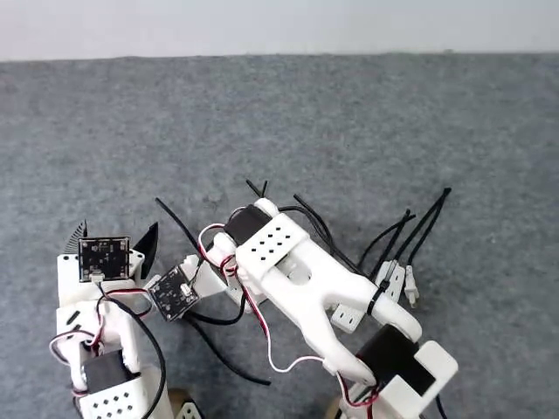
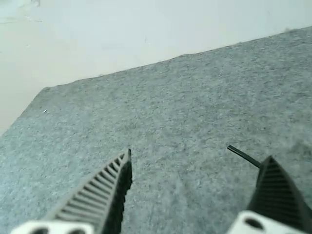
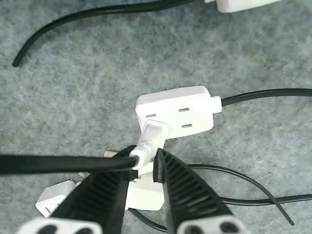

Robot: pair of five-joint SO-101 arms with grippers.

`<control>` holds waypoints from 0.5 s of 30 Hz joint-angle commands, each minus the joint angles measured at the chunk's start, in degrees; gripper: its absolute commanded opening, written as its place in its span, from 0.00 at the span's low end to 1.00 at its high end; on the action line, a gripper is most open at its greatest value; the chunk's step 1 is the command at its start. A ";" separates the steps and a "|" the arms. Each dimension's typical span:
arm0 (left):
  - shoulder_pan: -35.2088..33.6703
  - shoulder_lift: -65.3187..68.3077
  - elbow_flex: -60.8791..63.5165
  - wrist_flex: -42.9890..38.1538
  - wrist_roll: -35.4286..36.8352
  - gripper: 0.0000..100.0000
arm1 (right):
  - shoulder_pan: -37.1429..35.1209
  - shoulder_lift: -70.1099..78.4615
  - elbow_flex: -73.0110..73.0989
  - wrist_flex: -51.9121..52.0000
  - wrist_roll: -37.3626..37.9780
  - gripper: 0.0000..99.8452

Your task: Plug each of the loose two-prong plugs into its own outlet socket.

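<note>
Two arms stand over grey felt (image 1: pixel 349 122). The right gripper (image 3: pixel 145 151), near the middle of the table, has its fingers closed tight on a white plug (image 3: pixel 151 134), pinching it at the cord end, where a black cord (image 3: pixel 58 163) runs off across the felt. The plug's nose touches the edge of a white outlet block (image 3: pixel 178 112) lying flat with slots facing up. The prongs are hidden, so whether they are seated cannot be told. A black lead (image 3: pixel 268 92) leaves the block's other end. Just beneath the fingers lies another white block (image 3: pixel 141 192), with a third white piece (image 3: pixel 53 197) beside it.

At the near left, the left gripper (image 2: pixel 198 157) hangs wide open above bare felt, holding nothing. A loose cord end (image 2: pixel 242 156) lies just by one finger.

To the right, beside the right arm's elbow, a second plug (image 1: pixel 397 278) lies loose on the felt. Black cords (image 1: pixel 424 223) fan out from there toward the far right.
</note>
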 commanded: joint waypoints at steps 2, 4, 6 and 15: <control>-0.09 -0.26 -0.40 -1.93 -0.53 0.38 | -2.33 -0.04 1.32 0.92 0.53 0.01; -0.09 -0.18 -0.40 -1.93 -0.53 0.38 | -2.51 -0.04 1.41 0.75 -0.53 0.01; -0.09 -0.26 -0.40 -1.93 -0.53 0.38 | -3.03 -0.04 1.58 -0.13 -1.32 0.01; -0.09 -0.18 -0.40 -1.93 -0.53 0.38 | -3.21 -0.48 1.49 -0.75 -2.20 0.01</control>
